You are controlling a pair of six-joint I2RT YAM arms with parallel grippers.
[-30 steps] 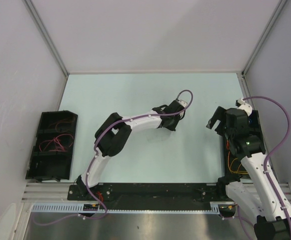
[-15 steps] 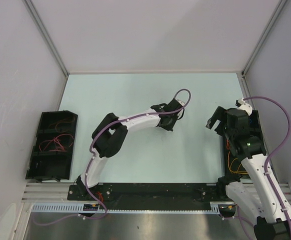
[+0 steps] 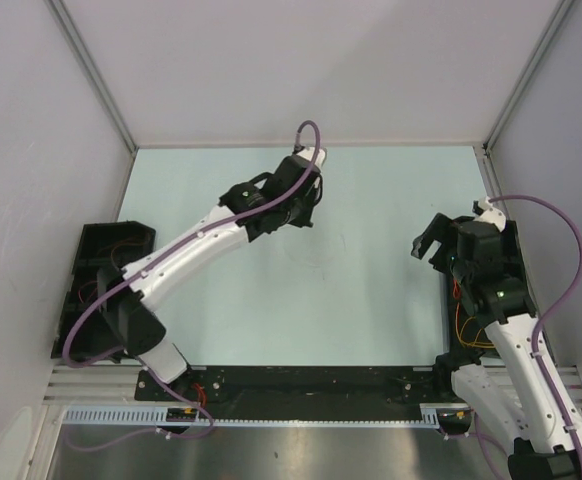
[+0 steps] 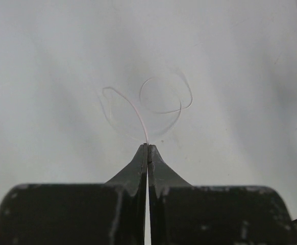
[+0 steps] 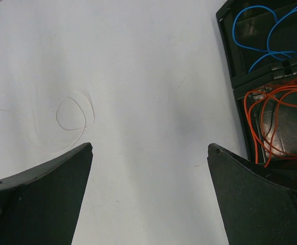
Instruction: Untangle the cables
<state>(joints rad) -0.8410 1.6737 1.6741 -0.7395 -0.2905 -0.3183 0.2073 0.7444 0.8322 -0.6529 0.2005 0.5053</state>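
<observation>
We've got a pale mint desk (image 3: 371,330) boxed in on three sides by plain light grey panels: a back wall (image 3: 311,60), a left wall (image 3: 31,150) and a right wall (image 3: 571,130). Aluminium struts (image 3: 93,80) run along the corners where the panels meet. At the near edge sits a brushed steel plate (image 3: 321,455), with a white slotted strip (image 3: 311,414) just behind it. The light's soft and even, and the shadows are faint.

No readable text — no labels, brands, numbers.
</observation>
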